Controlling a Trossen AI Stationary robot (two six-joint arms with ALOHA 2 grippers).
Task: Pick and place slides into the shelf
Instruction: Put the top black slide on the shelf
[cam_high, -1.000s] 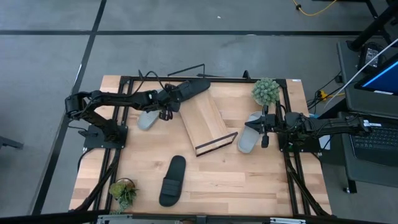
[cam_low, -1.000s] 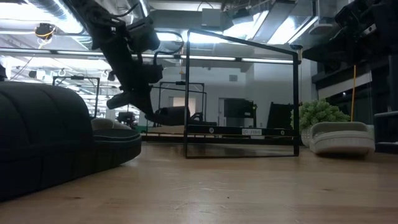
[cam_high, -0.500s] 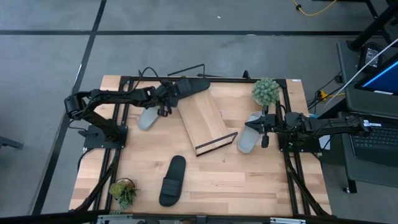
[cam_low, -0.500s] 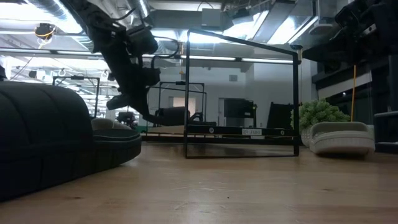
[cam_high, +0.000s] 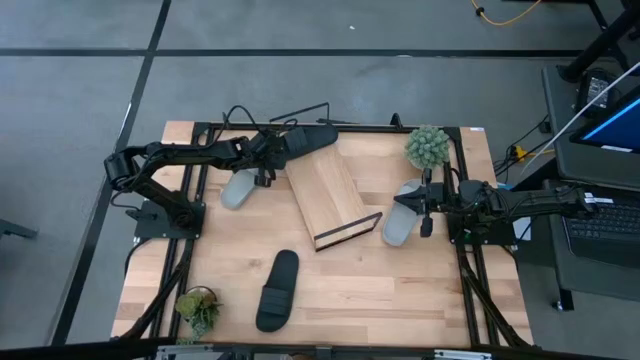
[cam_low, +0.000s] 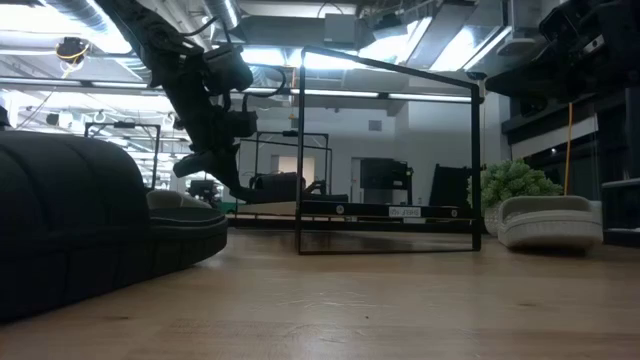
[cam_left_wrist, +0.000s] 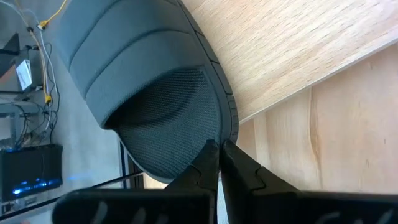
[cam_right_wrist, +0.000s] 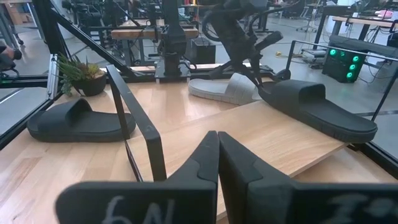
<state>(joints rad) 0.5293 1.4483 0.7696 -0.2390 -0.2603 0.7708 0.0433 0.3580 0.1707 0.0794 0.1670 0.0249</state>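
Left gripper (cam_high: 272, 152) is closed and empty against the toe of a black slide (cam_high: 306, 140), which lies at the far top end of the slanted shelf (cam_high: 328, 195); a grey slide (cam_high: 238, 188) lies on the table just beside it. Second black slide (cam_high: 277, 290) lies near the front edge. Right gripper (cam_high: 425, 205), jaws closed and empty, hangs beside the other grey slide (cam_high: 401, 217).

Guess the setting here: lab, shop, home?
Most likely a robotics lab or test bay: more black-framed work tables stand behind, equipment with green indicator lights sits at the side, and exposed ceiling ducting runs over an open floor.

wooden table (cam_high: 420, 290); shelf (cam_high: 325, 190), slides (cam_high: 277, 290)
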